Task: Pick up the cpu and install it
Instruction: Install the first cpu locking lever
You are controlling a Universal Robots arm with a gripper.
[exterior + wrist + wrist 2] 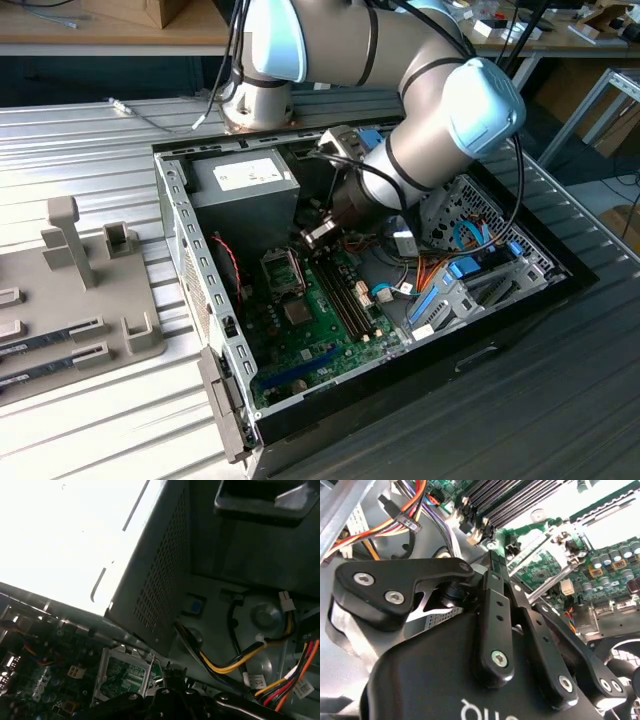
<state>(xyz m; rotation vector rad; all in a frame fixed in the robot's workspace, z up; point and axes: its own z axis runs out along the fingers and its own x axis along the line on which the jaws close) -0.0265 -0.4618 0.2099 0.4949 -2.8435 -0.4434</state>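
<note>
Hanging the gripper (499,565) low over the board, socket (545,562) just beyond the fingertips, with fingers (492,605) drawn narrow, tips almost meeting, nothing plainly pinched. Probably lining up with the socket.

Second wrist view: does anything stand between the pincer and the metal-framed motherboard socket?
Nothing visible does. The black pincer sits right beside the silver-framed green socket, with no cable or part crossing the gap between them.

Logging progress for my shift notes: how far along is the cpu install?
Done: the gripper is down inside the computer case, at the motherboard's CPU socket. In hand: nothing; I cannot tell whether the cpu is already seated. Left: the socket's metal frame appears open, not yet closed.
</note>
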